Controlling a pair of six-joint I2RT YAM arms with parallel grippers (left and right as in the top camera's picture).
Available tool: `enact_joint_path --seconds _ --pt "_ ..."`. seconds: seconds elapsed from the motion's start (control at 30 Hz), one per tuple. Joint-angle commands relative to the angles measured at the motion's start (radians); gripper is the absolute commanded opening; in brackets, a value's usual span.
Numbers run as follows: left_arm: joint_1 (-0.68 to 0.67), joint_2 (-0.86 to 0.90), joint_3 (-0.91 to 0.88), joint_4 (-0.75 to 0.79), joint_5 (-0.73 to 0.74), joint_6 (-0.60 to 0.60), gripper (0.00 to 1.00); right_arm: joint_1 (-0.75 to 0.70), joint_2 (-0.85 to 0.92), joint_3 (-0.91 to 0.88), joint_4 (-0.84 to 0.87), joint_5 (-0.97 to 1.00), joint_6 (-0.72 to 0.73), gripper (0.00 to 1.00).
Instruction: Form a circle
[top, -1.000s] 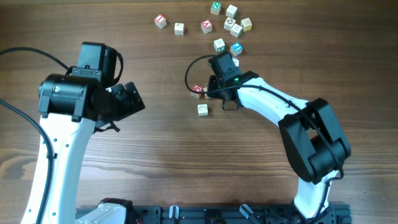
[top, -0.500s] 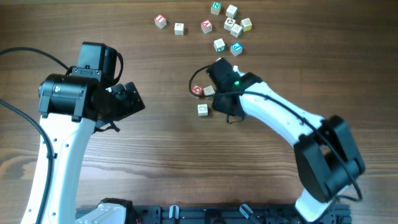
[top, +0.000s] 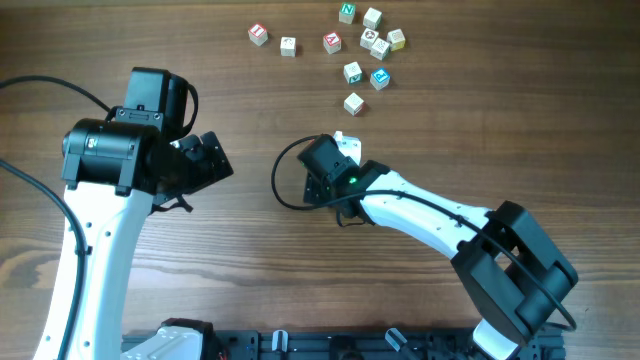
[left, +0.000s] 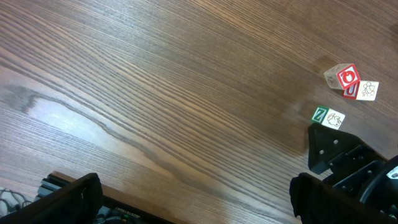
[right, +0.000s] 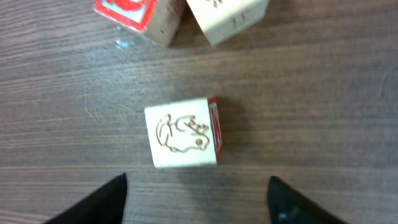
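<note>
Left gripper (top: 212, 160) wide open and empty over the table's (top: 250, 270) left half; right gripper (right: 198, 182) with jaws apart, holding nothing, low over the three-cube cluster (left: 349, 79) near the table's middle, animal-picture cube (right: 183, 132) just ahead of it; loose lettered cubes (top: 372, 40) by the far edge.

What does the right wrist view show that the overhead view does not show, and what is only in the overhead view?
Only the right wrist view: the right tool, open around the drawing-faced cube, with a red-faced cube and a pale cube side by side beyond it; overhead, the right arm mostly covers these. Only overhead: the left arm, the scattered cubes and a lone cube. Both: the wooden table.
</note>
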Motion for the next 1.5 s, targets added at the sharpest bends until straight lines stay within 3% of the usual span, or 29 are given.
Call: enact_joint_path --seconds 0.0,0.1,0.27,0.6,0.93,1.47 --pt "0.000 -0.006 0.003 -0.001 -0.017 -0.017 1.00 0.002 0.019 -0.003 0.019 0.075 -0.045 0.78" --pt "0.000 -0.006 0.003 -0.001 -0.017 -0.017 1.00 0.002 0.028 -0.003 0.041 0.096 -0.106 0.79" --pt "0.000 -0.006 0.003 -0.001 -0.017 -0.017 1.00 -0.001 0.092 -0.003 0.102 0.085 -0.172 0.57" --pt "0.000 -0.006 0.003 -0.001 -0.017 -0.017 1.00 -0.003 0.105 -0.003 0.127 0.085 -0.174 0.28" --pt "0.000 -0.006 0.003 -0.001 -0.017 -0.017 1.00 -0.003 0.103 0.082 0.025 0.089 -0.174 0.23" --pt "0.000 -0.006 0.003 -0.001 -0.017 -0.017 1.00 -0.003 0.105 0.087 0.059 0.153 -0.174 0.23"
